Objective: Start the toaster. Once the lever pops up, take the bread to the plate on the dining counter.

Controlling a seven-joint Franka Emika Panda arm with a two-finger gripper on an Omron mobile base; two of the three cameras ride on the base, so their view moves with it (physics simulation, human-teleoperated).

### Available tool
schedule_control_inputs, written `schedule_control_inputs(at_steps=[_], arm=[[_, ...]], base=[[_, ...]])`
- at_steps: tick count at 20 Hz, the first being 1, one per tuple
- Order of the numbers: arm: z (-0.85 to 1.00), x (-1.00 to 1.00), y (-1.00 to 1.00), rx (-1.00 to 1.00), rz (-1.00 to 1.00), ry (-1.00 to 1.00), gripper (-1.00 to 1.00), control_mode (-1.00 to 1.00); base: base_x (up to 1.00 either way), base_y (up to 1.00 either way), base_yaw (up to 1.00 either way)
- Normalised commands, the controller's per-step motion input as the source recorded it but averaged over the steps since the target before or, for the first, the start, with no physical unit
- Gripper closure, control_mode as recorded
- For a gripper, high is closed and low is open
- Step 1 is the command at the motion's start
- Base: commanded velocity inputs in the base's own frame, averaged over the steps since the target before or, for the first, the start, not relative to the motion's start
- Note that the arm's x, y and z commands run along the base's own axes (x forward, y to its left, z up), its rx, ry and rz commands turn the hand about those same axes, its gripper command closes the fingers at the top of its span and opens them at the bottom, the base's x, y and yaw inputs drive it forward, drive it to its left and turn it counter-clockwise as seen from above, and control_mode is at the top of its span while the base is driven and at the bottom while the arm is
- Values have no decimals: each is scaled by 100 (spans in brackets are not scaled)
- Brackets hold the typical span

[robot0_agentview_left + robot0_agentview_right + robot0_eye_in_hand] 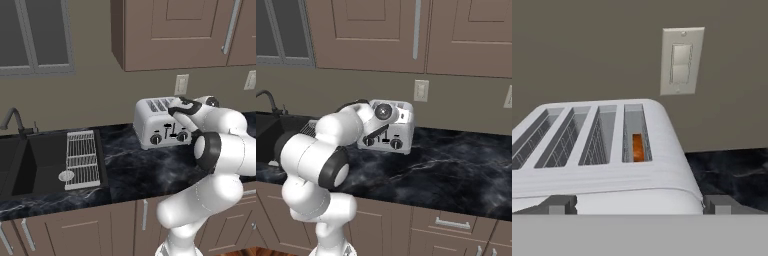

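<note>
Smooth white toaster [157, 121], glossy marble counter [130, 170]

No text, label, brand, number or sign can be read anywhere. The toaster [161, 122] has black knobs and levers on its front, at about three o'clock from the sink, but no lettering or dial marks can be made out around them. The wall switch plate [681, 61], at about one o'clock from the toaster in the hand view, is blank.
</note>
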Motion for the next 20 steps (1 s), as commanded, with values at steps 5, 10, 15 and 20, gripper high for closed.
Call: schedule_control_inputs(at_steps=[5, 10, 15, 20], arm=[[0, 1, 0, 0, 0, -1, -100, -100], [10, 0, 0, 0, 0, 0, -100, -100], [19, 3, 0, 0, 0, 0, -100, -100], [17, 5, 0, 0, 0, 0, -100, -100]], base=[[0, 0, 0], [0, 0, 0], [0, 0, 0], [0, 0, 0]])
